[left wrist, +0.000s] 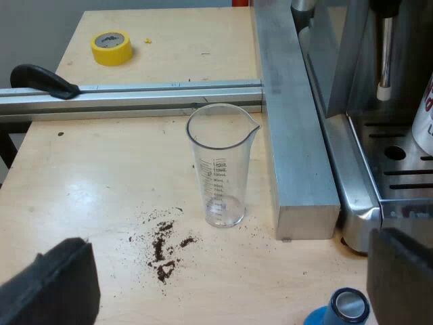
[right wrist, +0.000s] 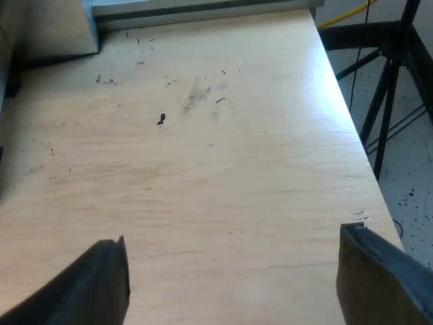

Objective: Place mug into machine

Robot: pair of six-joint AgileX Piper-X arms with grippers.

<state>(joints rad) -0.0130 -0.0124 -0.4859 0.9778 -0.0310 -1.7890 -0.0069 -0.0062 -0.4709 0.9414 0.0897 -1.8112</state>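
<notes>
A white mug (left wrist: 425, 125) with red print stands on the slotted drip tray (left wrist: 399, 177) of the steel espresso machine (left wrist: 358, 196); just a sliver of it shows, to the right of the steam wand (left wrist: 384, 57). My left gripper (left wrist: 230, 298) is open above the wooden table, with nothing between its fingers (left wrist: 57, 288). It hovers short of the empty measuring glass (left wrist: 222, 166). A blue tamper (left wrist: 344, 308) stands close to one finger, near the machine's corner. My right gripper (right wrist: 233, 291) is open over bare wood, holding nothing.
An aluminium beam (left wrist: 294, 122) lies between the glass and the machine, and a rail (left wrist: 135, 95) with a black clamp handle (left wrist: 42, 80) crosses behind. Spilled coffee grounds (left wrist: 162, 247) lie by the glass. A yellow tape roll (left wrist: 111, 47) sits beyond. Near my right gripper is the table edge (right wrist: 358, 169), with black stand legs (right wrist: 385, 95) beyond.
</notes>
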